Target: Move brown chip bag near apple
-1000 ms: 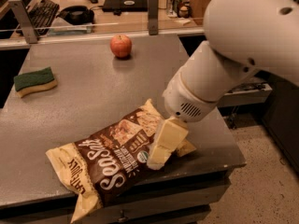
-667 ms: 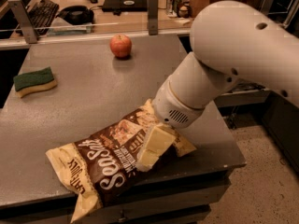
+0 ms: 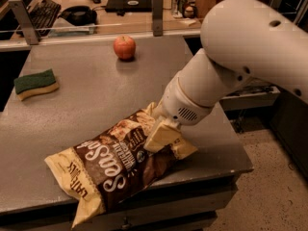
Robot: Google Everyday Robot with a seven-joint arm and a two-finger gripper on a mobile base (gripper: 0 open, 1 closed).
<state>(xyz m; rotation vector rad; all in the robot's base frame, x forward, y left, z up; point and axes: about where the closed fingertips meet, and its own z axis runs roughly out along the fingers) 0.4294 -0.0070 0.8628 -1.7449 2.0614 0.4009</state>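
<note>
The brown chip bag (image 3: pixel 113 165) lies flat near the table's front edge, its lower left end hanging over the edge. The apple (image 3: pixel 124 47) stands far back on the table, well away from the bag. My gripper (image 3: pixel 161 134) is down on the right end of the bag, touching it, with the big white arm (image 3: pixel 231 66) reaching in from the right. The arm hides part of the bag's right end.
A green-and-yellow sponge (image 3: pixel 35 83) lies at the table's left side. The grey table (image 3: pixel 91 100) ends at the front and right near the bag. A glass rail with posts (image 3: pixel 157 13) runs behind the apple, with a desk and keyboard beyond.
The arm has shifted left and lower, bringing the gripper further onto the bag's right end. The bag has shifted a little; the apple and sponge have not moved.
</note>
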